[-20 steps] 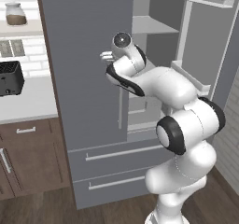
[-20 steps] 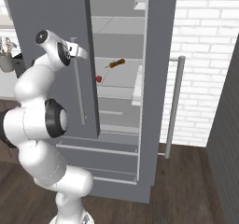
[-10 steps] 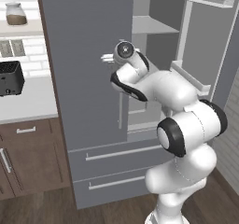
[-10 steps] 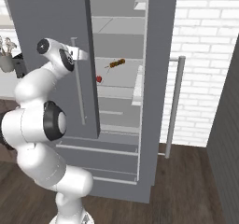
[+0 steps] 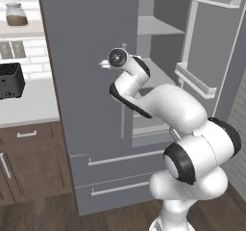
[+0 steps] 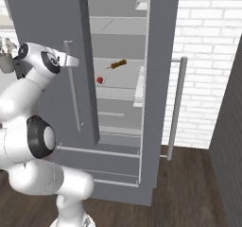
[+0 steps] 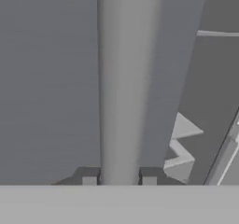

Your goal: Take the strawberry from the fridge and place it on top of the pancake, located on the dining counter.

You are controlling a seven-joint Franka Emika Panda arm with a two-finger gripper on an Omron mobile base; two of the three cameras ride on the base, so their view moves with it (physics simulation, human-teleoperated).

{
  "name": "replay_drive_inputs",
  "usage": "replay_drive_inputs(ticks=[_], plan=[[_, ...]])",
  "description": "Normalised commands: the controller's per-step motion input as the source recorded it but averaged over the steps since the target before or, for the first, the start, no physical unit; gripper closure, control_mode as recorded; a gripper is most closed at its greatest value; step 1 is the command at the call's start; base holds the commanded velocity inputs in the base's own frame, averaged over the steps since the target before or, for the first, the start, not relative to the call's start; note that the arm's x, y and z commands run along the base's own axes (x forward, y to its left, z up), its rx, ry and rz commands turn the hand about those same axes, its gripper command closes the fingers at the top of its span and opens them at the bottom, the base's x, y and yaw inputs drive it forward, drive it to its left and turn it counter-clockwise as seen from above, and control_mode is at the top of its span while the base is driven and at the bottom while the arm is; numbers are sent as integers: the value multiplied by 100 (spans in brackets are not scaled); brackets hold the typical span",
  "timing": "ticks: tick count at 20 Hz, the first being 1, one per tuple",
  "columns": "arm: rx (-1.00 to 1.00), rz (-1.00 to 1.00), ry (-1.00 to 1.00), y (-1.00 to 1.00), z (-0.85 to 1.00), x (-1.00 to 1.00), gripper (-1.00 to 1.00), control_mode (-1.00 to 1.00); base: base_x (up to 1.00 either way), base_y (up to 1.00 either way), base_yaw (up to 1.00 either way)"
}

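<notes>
Left base view: the arm reaches up to the fridge (image 5: 91,81), gripper (image 5: 106,63) at the left door's free edge, where the handle runs. The right door stands swung open, with pale shelves visible past the left door's edge.

Right base view: gripper (image 6: 71,60) sits at the top of the left door's vertical bar handle (image 6: 73,93). The strawberry (image 6: 99,80) lies on a mid shelf inside the fridge, to the right of that handle and past the door's edge; a brownish-orange elongated item (image 6: 118,64) rests above and right of the berry, further back.

Hand view: the handle (image 7: 123,87) runs straight up between the two fingertips (image 7: 89,179), which sit narrow, closed on the bar.

Judgement: the step is opening the left door, fruit untouched. Next move calls for pulling the handle outward along the door's arc, keeping the clamp firm, then letting go and reaching in for the strawberry.
</notes>
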Motion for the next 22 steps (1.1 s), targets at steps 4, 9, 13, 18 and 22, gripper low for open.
replay_drive_inputs(ticks=[4,9,13,18,22], plan=[[-4,-19,-2,44,-5,-96,100,-100,0,0,0],[-15,-10,-7,45,-9,-89,100,-100,0,0,0],[-17,-6,-1,55,0,-44,100,-100,0,0,0],[-4,-17,-2,58,0,-42,100,-100,0,0,0],[0,-19,-17,65,-1,-45,-100,-100,0,0,0]])
